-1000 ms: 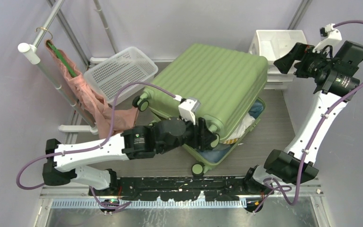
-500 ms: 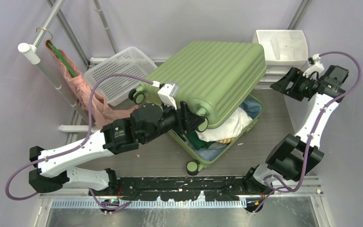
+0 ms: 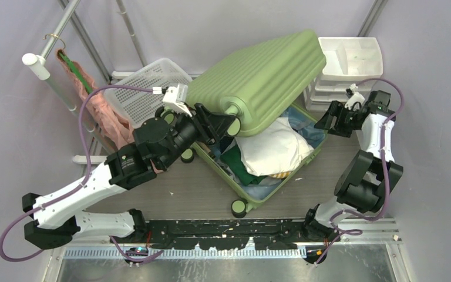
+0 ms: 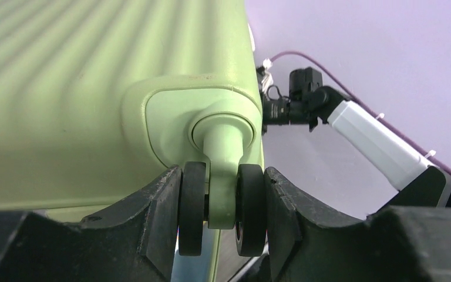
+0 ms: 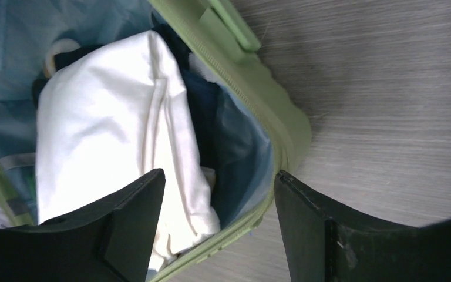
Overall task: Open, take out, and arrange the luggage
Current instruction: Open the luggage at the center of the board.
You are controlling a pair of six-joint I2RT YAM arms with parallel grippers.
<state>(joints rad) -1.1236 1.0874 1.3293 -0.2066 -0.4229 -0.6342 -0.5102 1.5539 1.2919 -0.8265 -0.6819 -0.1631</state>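
I've got the left end effector (image 4: 222,200) clamped on a caster (image 4: 194,205) at the corner of the luggage (image 3: 264,76) lid. The wrist view shows the caster's two black discs, one pressed against each finger. The lid is lifted and tilted up toward the back wall, while the lower shell (image 3: 265,197) lies flat in the middle of the tabletop (image 3: 199,194). Over on the right, the right end effector (image 3: 330,120) hangs beside the shell's right rim with its fingers apart and nothing between them. Its camera looks down on that green rim and the blue lining inside. Counting now: one suitcase, open. One folded white garment (image 3: 273,150) lies on top of the contents, with darker green and navy pieces under it that I can't separate. There's one white mesh basket (image 3: 138,94) behind the left arm and one white drawer unit (image 3: 352,56) at the back right. One pink garment (image 3: 108,120) hangs from the rail on the left.
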